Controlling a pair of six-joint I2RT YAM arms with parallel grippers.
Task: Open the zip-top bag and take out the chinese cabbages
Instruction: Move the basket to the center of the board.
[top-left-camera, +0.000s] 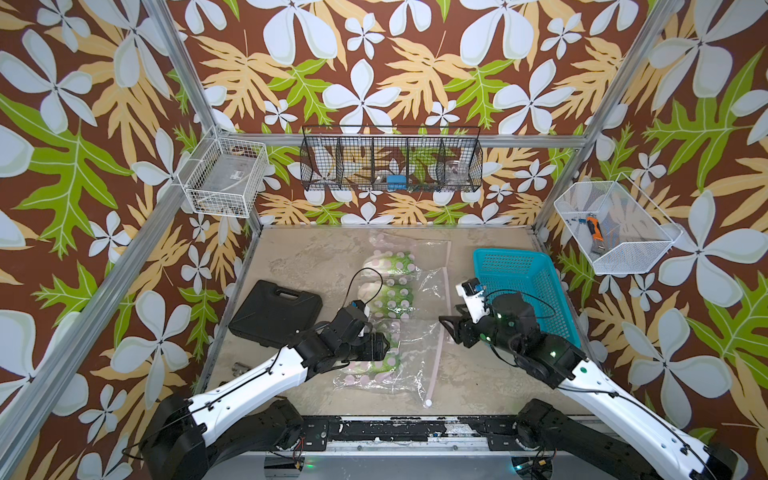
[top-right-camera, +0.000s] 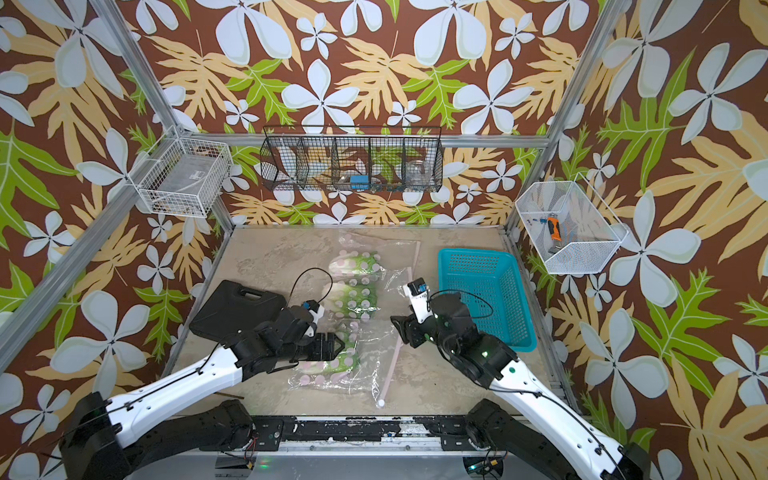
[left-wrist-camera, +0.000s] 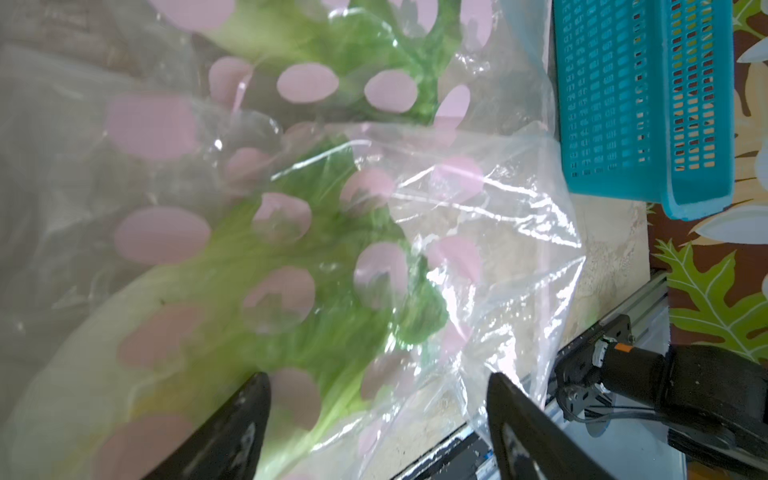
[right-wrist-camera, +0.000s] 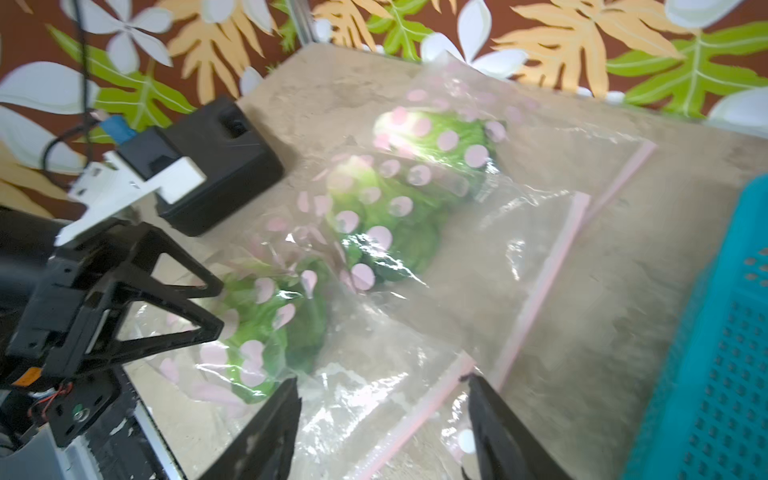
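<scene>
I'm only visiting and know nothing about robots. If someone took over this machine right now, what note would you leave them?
Left hand: open, holding nothing, over the bag by the cabbage nearest the robot.
Right hand: open, holding nothing, above a pink zip strip.
Things: three zip-top bags lie in a row on the table, with one chinese cabbage inside each.
Done: no cabbage is out. I cannot tell whether the zips are open.
Left: open each bag's mouth if it is shut, then lift out all three.
</scene>
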